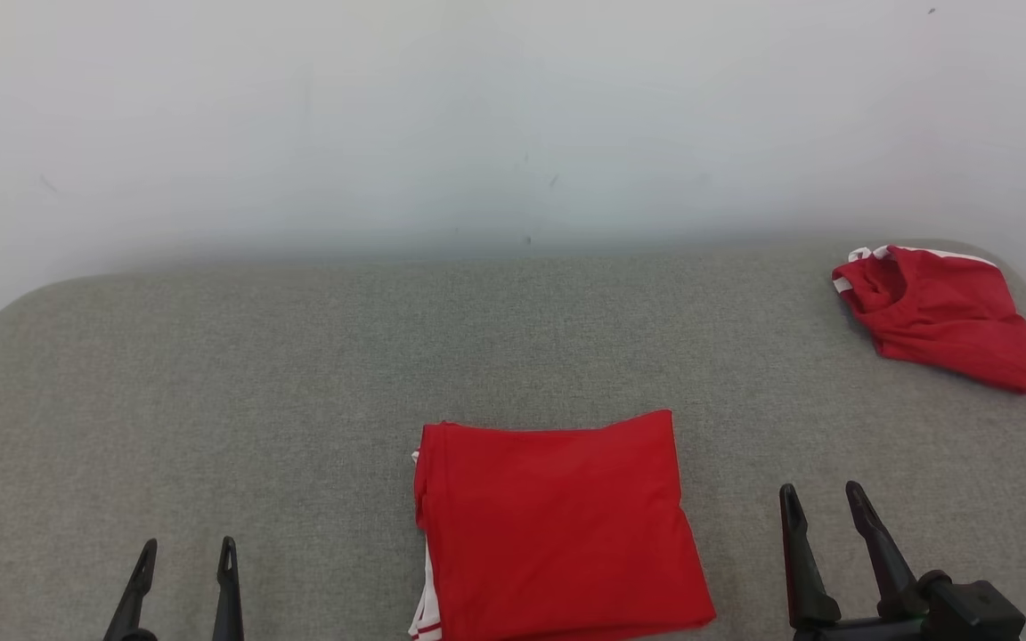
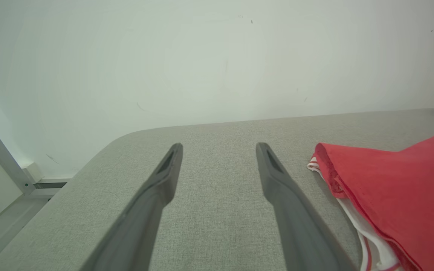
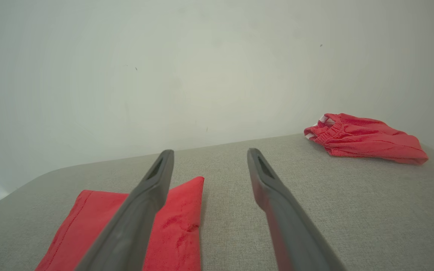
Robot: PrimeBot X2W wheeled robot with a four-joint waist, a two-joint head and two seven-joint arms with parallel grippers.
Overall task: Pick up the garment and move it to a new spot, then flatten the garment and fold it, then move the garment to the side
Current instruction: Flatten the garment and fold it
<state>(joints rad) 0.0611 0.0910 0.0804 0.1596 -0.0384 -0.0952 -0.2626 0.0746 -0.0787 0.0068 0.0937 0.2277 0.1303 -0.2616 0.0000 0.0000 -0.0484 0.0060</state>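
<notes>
Head view: a folded red garment (image 1: 557, 525) with white trim lies flat on the grey table (image 1: 255, 374), at the middle of its near edge. The left jaws and right jaws flank it, clear of the cloth, both spread wide and holding nothing. A second red garment (image 1: 936, 312) sits crumpled at the far right corner, by the white wall (image 1: 477, 116).

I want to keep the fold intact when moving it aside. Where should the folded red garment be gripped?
The folded garment lies flat: probably take its side edges, left gripper from the left, where white-trimmed layers stack, right gripper from the right, pinching all layers.
</notes>
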